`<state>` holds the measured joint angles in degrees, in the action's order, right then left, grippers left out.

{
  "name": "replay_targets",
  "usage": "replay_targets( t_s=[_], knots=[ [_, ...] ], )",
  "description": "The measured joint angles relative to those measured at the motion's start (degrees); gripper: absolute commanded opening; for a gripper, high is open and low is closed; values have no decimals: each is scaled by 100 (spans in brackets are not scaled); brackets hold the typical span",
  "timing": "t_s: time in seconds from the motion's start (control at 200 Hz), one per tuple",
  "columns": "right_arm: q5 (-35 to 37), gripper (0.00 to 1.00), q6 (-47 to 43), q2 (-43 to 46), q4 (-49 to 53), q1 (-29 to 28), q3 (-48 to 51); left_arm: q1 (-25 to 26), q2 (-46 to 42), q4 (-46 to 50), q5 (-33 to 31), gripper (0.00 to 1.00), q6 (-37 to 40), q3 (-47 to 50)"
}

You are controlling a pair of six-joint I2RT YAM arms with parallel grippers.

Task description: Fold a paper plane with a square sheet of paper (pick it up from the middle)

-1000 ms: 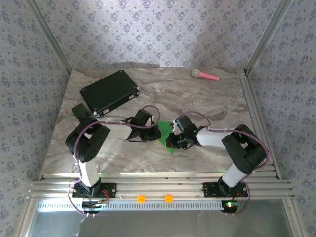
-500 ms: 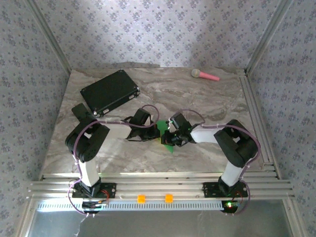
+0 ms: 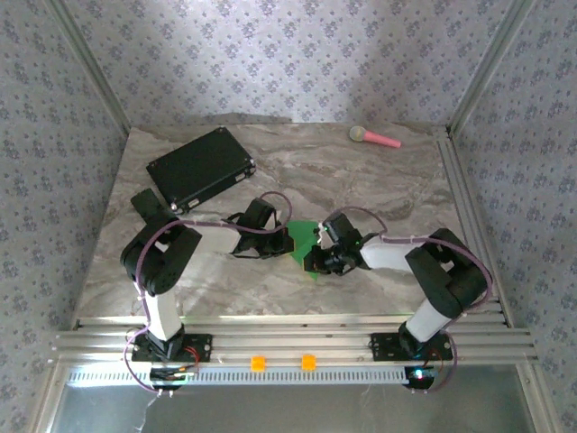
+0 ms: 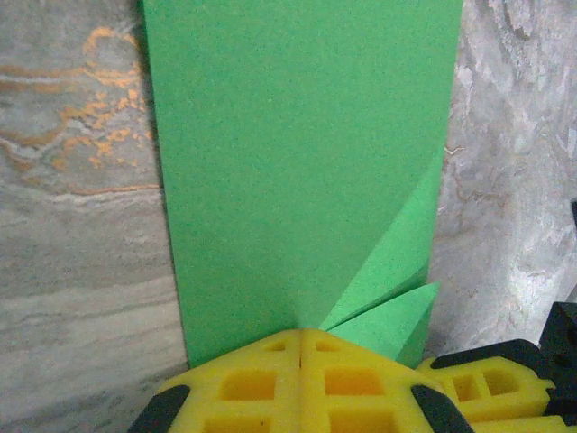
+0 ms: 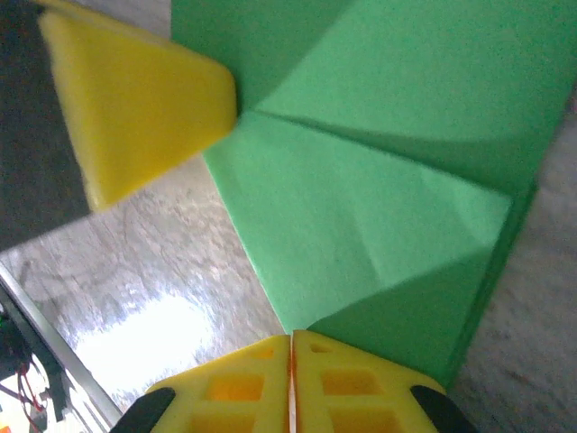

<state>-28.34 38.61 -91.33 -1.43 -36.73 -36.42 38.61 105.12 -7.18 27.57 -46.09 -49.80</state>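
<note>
Counts: 1 paper [image 3: 302, 242], 2 arms, 2 grippers, 1 case [image 3: 200, 168], 1 toy [image 3: 374, 137], 2 blocks [image 3: 258, 363].

The paper was thin, bright green, matte and unmarked. It was part folded and lay flat on the table [image 3: 379, 189] at centre frame in the top view, between the 2 gripper tips. In the left wrist view it showed as a long straight-sided strip running up the frame, with 2 small triangular flaps at lower right. In the right wrist view it showed several diagonal creases and stacked layers.

The left gripper [image 3: 287, 242] came in from the left. Its 2 yellow waffle-patterned foam pads [image 4: 243, 383] were pressed together with no gap, their tips on the paper's near edge. Could not tell if a layer was nipped between them.

The right gripper [image 3: 314, 257] came in from the right, pads likewise together, their seam at the paper's folded edge at bottom centre of the right wrist view. Nipped or just touching, could not tell.

The table was grey-brown marble-look and glossy. The case was black, flat, rectangular and angled, at upper left. The toy was pink-handled and microphone-shaped with a pale head, at upper right, well apart from the paper. The blocks were small and orange, on the ribbed metal rail [image 3: 361, 343] at the bottom.
</note>
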Motion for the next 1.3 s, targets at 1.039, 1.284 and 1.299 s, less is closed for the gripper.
replay_targets(
  t_s=[1.039,1.284,1.299],
  knots=[
    [1040,31,-498,1497,94,684,667,208,-1209,26,-1202,30,-1084,813],
    [603,38,-393,1423,-459,798,660,-400,-1770,251,-894,52,-671,673],
    [577,38,-389,1401,-503,798,660,-452,-1766,251,-863,53,-658,673]
  ],
)
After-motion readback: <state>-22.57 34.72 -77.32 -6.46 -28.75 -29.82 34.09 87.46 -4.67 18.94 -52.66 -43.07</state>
